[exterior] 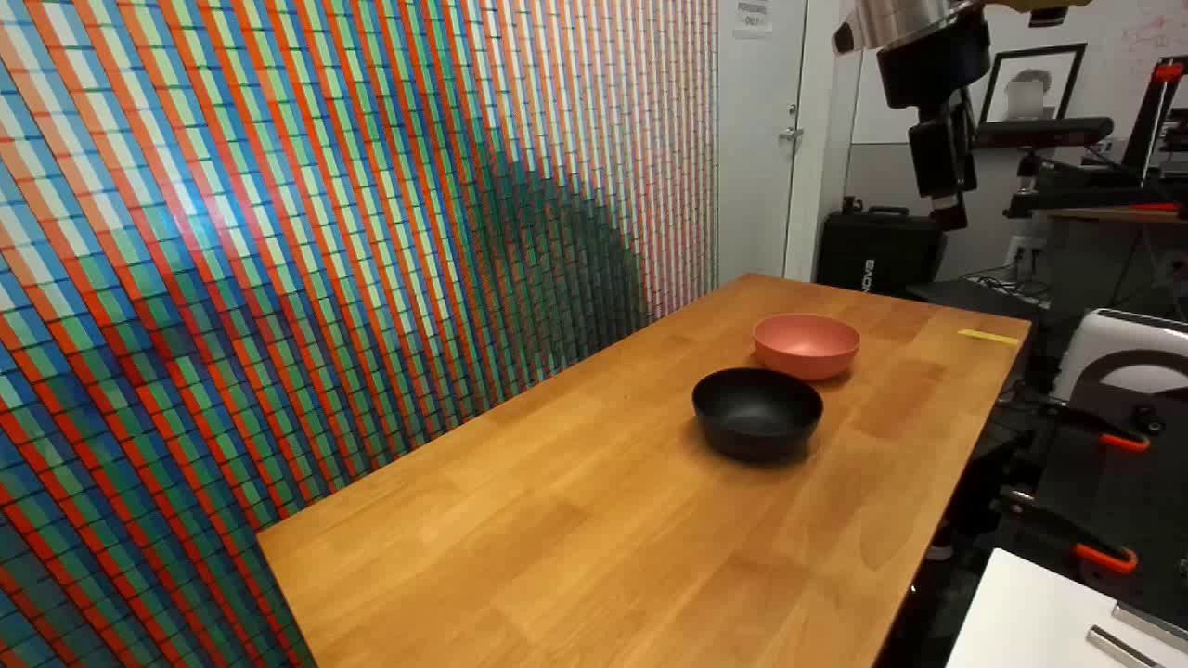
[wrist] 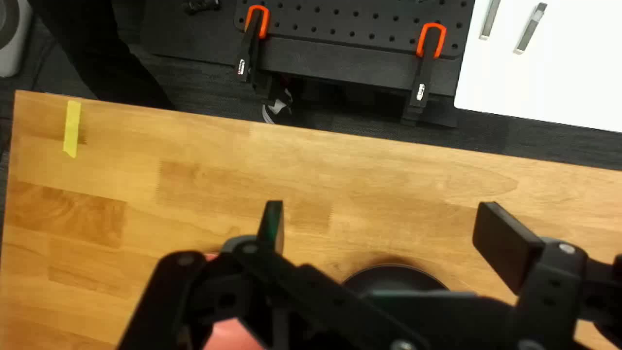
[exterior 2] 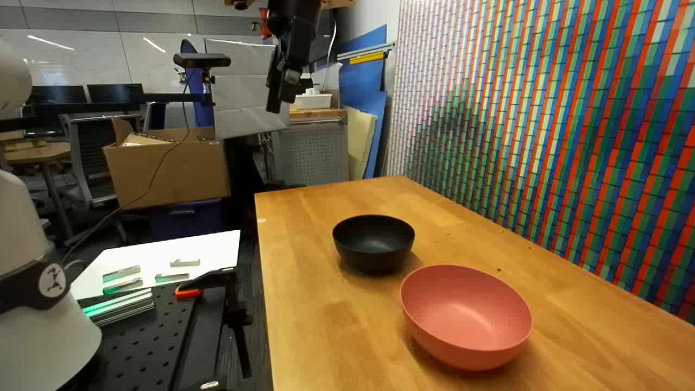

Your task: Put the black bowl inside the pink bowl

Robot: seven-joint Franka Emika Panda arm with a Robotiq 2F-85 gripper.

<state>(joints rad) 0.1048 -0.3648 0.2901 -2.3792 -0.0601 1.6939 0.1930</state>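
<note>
In both exterior views we see the gripper hanging from the top, pointing down with a slight tilt, well above the wooden table; the arm's silver wrist shows above it in an exterior view. In the wrist view we find its fingers spread wide. Well below the tool, the black bowl stands upright on the table, its edge showing between the two fingers, the rest screened by the gripper's body. The pink bowl also stands upright below the tool, mostly hidden in the wrist view behind one finger. The bowls sit just beside each other, though we cannot quite tell whether they touch. Farther out past that same finger, a yellow strip lies on the table.
</note>
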